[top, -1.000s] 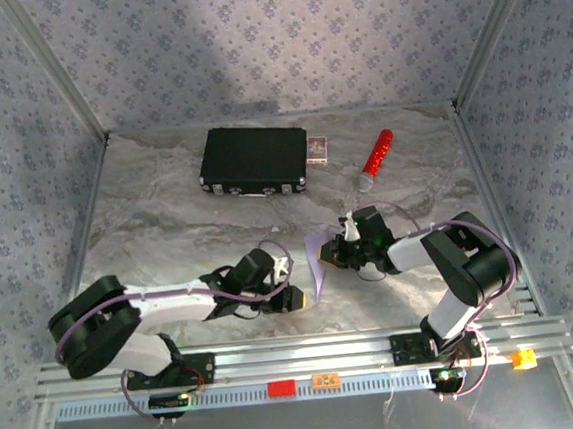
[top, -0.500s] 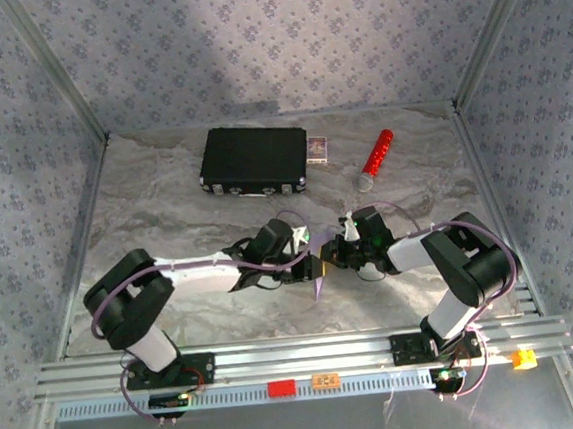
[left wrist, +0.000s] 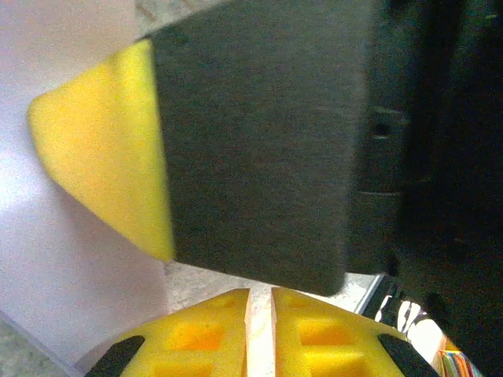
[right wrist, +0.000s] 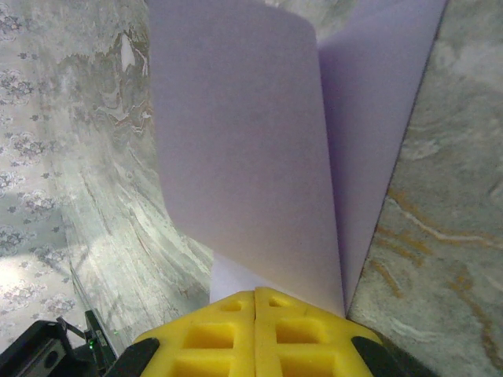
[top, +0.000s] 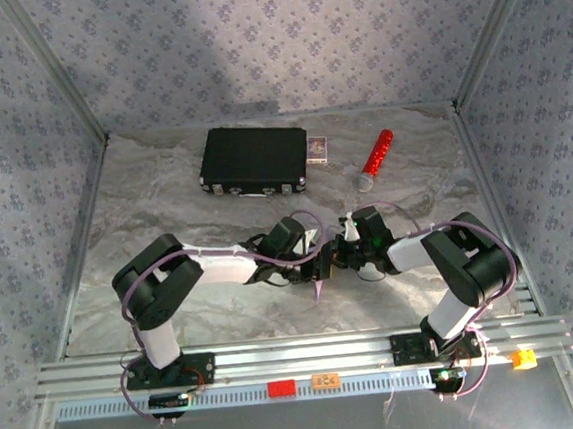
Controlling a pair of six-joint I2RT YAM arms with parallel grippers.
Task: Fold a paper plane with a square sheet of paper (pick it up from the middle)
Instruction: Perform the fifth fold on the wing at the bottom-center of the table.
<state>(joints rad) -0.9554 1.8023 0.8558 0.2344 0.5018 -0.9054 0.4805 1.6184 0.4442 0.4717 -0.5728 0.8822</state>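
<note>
Grey marbled cloth covers the table (top: pixel 166 215), with patterned walls closing it in on three sides. Along the far edge, from left to right, lie a black case (top: pixel 254 160), a small card box (top: pixel 318 148) touching the case's right end, and a red-and-silver cylinder (top: pixel 375 159) set apart.

At mid-table the left gripper (top: pixel 318 262) and the right gripper (top: pixel 342 257) meet almost tip to tip. From above, the square sheet of paper (top: pixel 319 288) is mostly hidden by them; just a pale lilac sliver points toward the near edge below the left gripper.

On the left wrist camera, the yellow fingers (left wrist: pixel 200 338) are slightly apart with a narrow gap. The lilac sheet lies just to their left, and it looks not to be caught between them, though the close, blurred view leaves that unsure. A dark block with a yellow tip (left wrist: pixel 102 149) covers most of what is beyond.

On the right wrist camera, the fingers (right wrist: pixel 216 334) are clamped on the sheet's lower edge. The paper rises from them bent in two panels, its top cut off.
</note>
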